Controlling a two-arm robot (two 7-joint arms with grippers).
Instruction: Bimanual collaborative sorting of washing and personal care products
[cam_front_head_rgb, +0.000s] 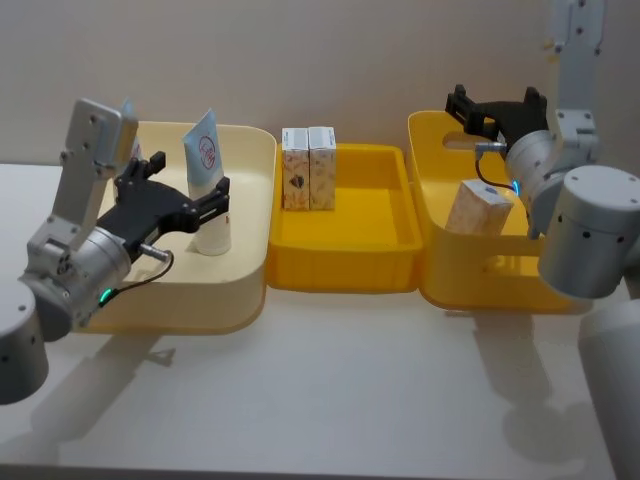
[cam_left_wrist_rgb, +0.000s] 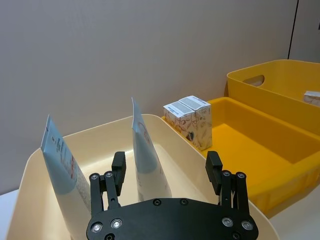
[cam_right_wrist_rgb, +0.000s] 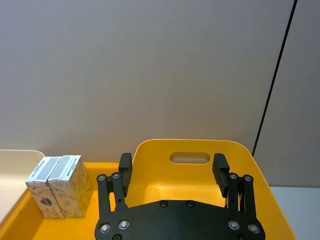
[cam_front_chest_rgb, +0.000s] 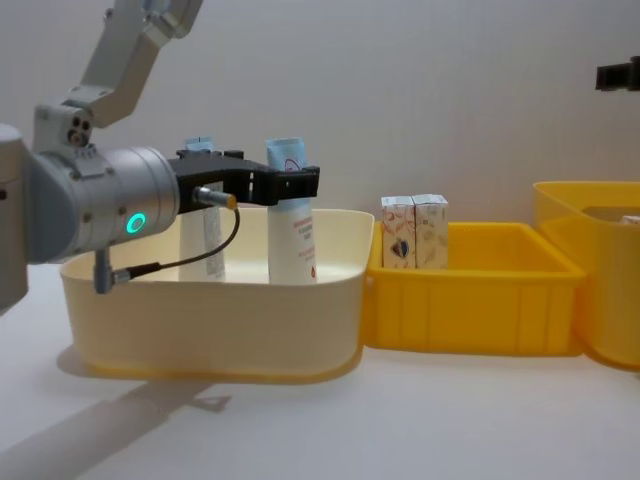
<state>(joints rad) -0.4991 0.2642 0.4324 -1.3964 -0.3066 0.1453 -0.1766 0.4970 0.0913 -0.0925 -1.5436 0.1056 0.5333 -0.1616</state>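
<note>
Two light-blue tubes stand upright in the cream bin (cam_front_head_rgb: 240, 290) on the left: one (cam_front_head_rgb: 204, 150) (cam_left_wrist_rgb: 142, 150) (cam_front_chest_rgb: 290, 225) stands beyond the fingertips of my open left gripper (cam_front_head_rgb: 190, 182) (cam_left_wrist_rgb: 166, 164) (cam_front_chest_rgb: 262, 172) without visible contact, the other (cam_left_wrist_rgb: 60, 160) (cam_front_chest_rgb: 200, 240) stands beside it. Two patterned cartons (cam_front_head_rgb: 308, 168) (cam_left_wrist_rgb: 190, 120) (cam_right_wrist_rgb: 57, 185) (cam_front_chest_rgb: 415, 232) stand side by side in the middle yellow tray (cam_front_head_rgb: 345, 265). A third carton (cam_front_head_rgb: 478, 208) lies tilted in the right yellow bin (cam_front_head_rgb: 440, 150) (cam_right_wrist_rgb: 150, 150). My right gripper (cam_front_head_rgb: 490, 108) (cam_right_wrist_rgb: 172, 169) hovers open and empty above that bin.
The three containers sit in a row against the back wall, touching each other. The bare white table (cam_front_head_rgb: 350, 400) runs from them to its front edge. The right arm's large joint (cam_front_head_rgb: 590, 235) overhangs the right bin's front corner.
</note>
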